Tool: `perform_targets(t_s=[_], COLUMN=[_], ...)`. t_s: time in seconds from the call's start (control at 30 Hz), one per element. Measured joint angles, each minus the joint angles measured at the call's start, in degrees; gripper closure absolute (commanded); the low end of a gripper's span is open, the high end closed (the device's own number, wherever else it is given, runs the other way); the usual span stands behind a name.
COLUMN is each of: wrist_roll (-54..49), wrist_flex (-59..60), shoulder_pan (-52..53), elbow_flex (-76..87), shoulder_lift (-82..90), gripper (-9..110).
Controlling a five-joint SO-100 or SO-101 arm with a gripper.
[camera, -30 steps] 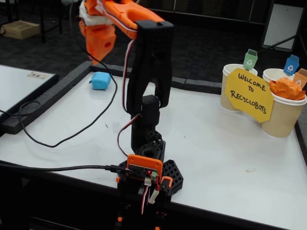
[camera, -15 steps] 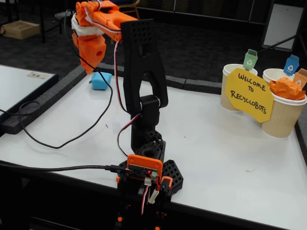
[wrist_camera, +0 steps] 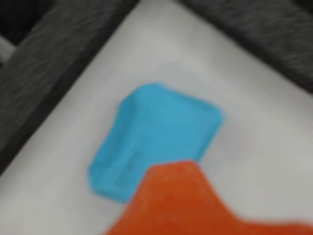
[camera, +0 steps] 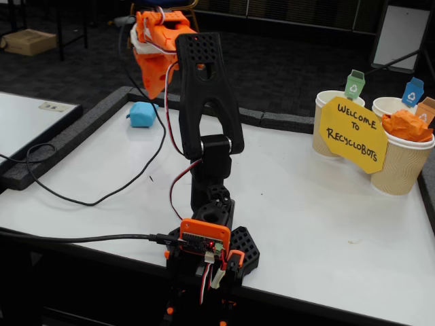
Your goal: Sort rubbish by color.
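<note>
Light blue filled the middle of your wrist view: the blue paper wad point(wrist_camera: 155, 139) lay on the white table point(wrist_camera: 264, 147), close to the dark foam border that ran along the table's corner. The picture was badly blurred, and one orange gripper finger point(wrist_camera: 181, 200) pushed in from the bottom edge, covering the wad's lower right part. You could not tell from it whether the fingers were spread or closed, nor whether the finger touched the wad.

In the fixed view your gripper point(camera: 151, 76) hung at the end of the black arm point(camera: 204, 102), low over the table point(camera: 306, 204), with the blue wad point(camera: 143, 114) resting on the far left corner below and to the left of it. The fingertips showed to the left of the arm, and they were shut.

At the right, the orange wad point(camera: 406, 125) sat in the nearest tan paper cup point(camera: 401, 166), behind the yellow "Welcome to Recyclobots" sign point(camera: 353, 134).
</note>
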Motion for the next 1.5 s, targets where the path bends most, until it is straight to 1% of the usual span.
perform_targets(t_s=[0.2, 0.27, 0.43, 0.6, 0.8, 0.87, 1.0, 1.03, 1.07, 1.17, 1.27, 1.5], wrist_roll=[-0.2, -2.6, -13.4, -27.2, -43.2, -46.6, -48.3, -48.4, -48.4, -48.4, -48.5, -49.2], wrist_flex=[-0.1, 0.0, 2.5, 6.8, 11.2, 11.6, 8.7, 7.2, 5.6, 2.7, 0.8, -2.0], shoulder_pan=[-0.6, -1.1, -2.4, -2.5, -2.9, -3.4, -4.8, -5.0, -5.2, -5.5, -5.5, -5.5], elbow_flex=[-0.7, -0.7, -0.7, -0.8, -0.8, -0.8, -0.8, -0.8, -0.8, -0.8, -0.8, -0.8], shoulder_lift=[-1.9, -2.0, -2.0, -2.0, -2.0, -2.0, -2.0, -2.0, -2.0, -2.0, -2.0, -2.0], gripper=[96, 97, 97, 101, 101, 101, 101, 97, 96, 98, 97, 83])
